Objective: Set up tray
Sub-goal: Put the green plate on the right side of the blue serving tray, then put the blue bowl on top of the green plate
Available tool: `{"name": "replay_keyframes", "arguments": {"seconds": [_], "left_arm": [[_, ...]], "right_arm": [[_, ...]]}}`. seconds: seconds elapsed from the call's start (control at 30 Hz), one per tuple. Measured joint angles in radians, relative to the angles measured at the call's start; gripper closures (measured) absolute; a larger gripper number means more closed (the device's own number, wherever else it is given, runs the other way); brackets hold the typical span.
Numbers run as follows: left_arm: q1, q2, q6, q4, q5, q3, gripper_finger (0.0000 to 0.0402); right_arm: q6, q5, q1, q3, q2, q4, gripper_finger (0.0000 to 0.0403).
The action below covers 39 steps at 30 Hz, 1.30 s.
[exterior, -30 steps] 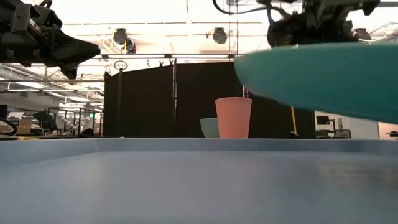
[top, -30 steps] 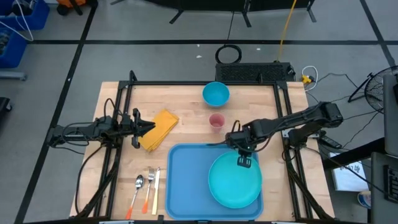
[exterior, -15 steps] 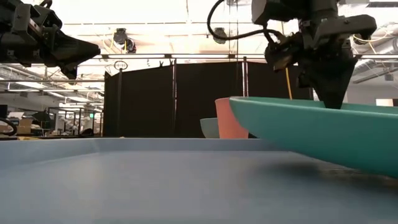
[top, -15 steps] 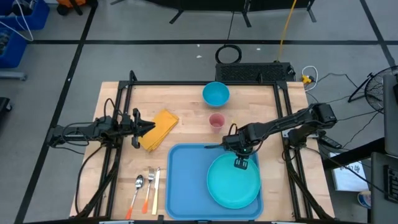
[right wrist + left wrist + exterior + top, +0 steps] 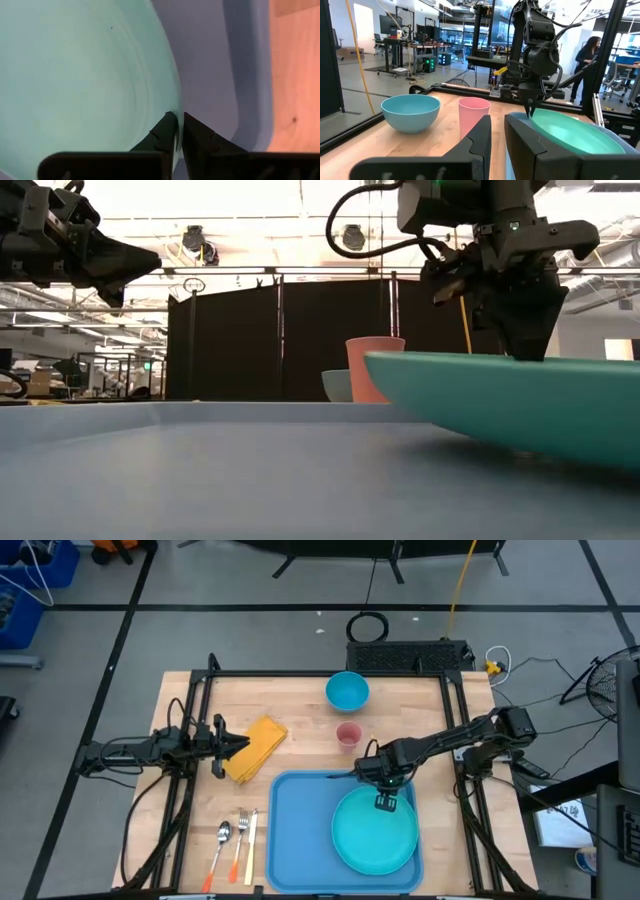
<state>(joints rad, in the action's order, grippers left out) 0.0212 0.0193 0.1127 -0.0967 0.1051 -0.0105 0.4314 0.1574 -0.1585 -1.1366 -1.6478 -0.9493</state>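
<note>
While your right gripper (image 5: pixel 387 802) pinches the teal plate (image 5: pixel 376 832) at its 12 o'clock rim, fingers (image 5: pixel 167 131) closed thin on the edge, the plate sits in the right half of the tray (image 5: pixel 300 830). The tray lies at the table's (image 5: pixel 300 700) 6 o'clock edge. Your left gripper (image 5: pixel 232 748) waits at 9 o'clock over the yellow cloth (image 5: pixel 258 748), fingers (image 5: pixel 480 142) nearly together, holding nothing. At 12 o'clock of the tray you have a pink cup (image 5: pixel 348 734) and blue bowl (image 5: pixel 347 691).
</note>
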Motion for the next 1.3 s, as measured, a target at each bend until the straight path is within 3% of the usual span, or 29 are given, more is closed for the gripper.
{"name": "replay_keyframes", "arguments": {"seconds": [0.37,0.63,0.8,1.0,1.3], "left_arm": [[0.0,0.0,0.0,0.001,0.0,0.0,0.0346],[0.0,0.0,0.0,0.001,-0.001,0.0,0.0346],[0.0,0.0,0.0,0.005,-0.001,0.0,0.0346],[0.0,0.0,0.0,0.02,0.0,0.0,0.0346],[0.0,0.0,0.066,0.037,-0.001,0.0,0.0346]], "right_arm": [[-0.015,-0.002,0.0,0.0,0.0,0.004,0.0336],[-0.16,-0.066,0.018,-0.011,0.051,0.005,0.0311],[-0.352,-0.162,0.022,-0.017,0.213,0.088,0.0335],[-0.554,-0.122,0.022,0.043,0.467,0.304,0.0397],[-0.554,-0.097,0.055,0.339,0.906,0.661,0.0401]]}}
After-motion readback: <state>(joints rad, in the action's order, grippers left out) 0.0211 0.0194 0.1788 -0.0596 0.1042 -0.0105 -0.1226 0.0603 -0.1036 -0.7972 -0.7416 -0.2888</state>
